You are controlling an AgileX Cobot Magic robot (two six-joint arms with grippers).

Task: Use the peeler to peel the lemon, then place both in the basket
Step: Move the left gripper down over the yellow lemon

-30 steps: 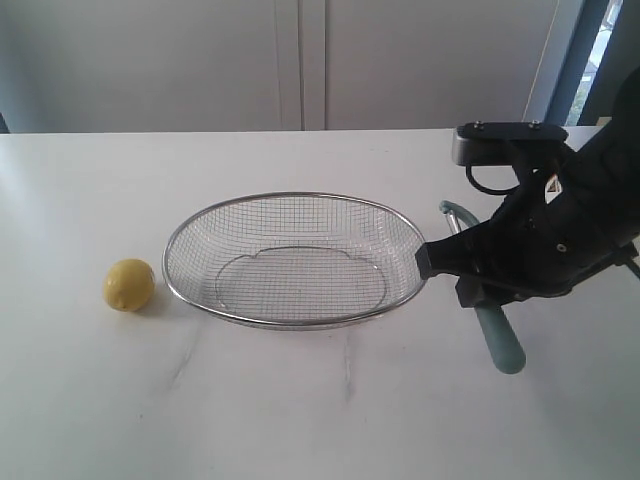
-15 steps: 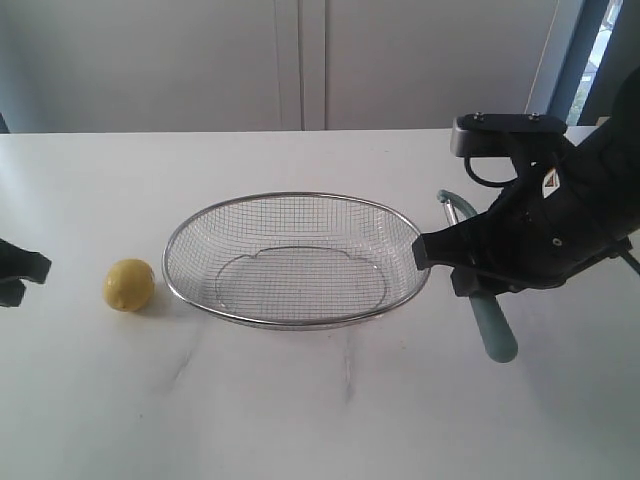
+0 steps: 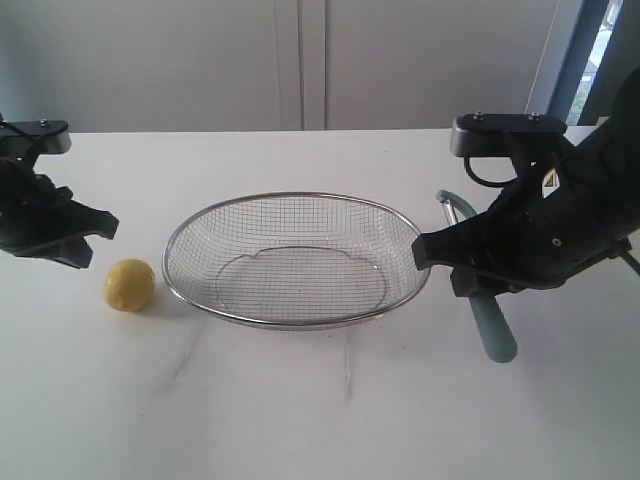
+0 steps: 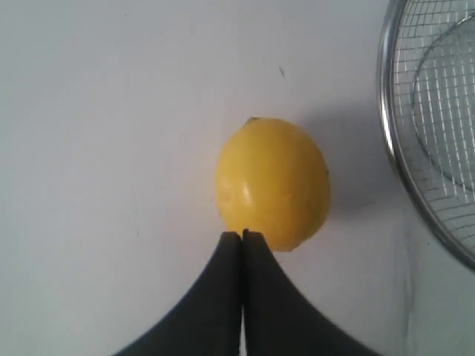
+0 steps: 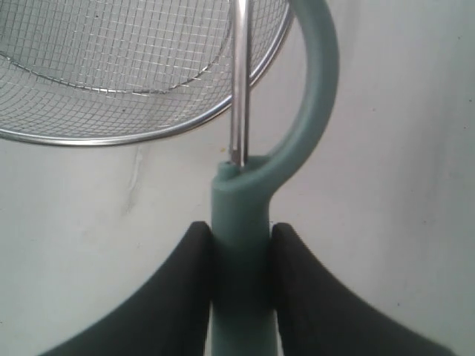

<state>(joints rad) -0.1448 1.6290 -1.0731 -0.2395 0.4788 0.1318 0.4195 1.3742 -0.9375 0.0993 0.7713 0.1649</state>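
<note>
Lemon (image 3: 129, 285) sits unpeeled on the worktop (image 3: 330, 410) beside the basket (image 3: 290, 196), left gripper (image 4: 243, 234) pressed together near it, right gripper (image 5: 243, 233) clamped on the peeler (image 5: 239, 208). Peeling and basket drop-off both still to do.

The basket (image 3: 290, 220) consists of fine silver wire mesh with a thicker, polished metal rim. The lemon (image 3: 129, 284) has a yellow rind, finely dimpled, with a soft sheen. The peeler (image 3: 494, 330) has a smooth, matt teal handle and head, plastic in appearance, and a bright metal blade (image 5: 239, 81). The surface (image 3: 330, 410) is white, smooth and faintly glossy. The left end effector (image 4: 242, 236) and right end effector (image 5: 241, 236) are matt black.
</note>
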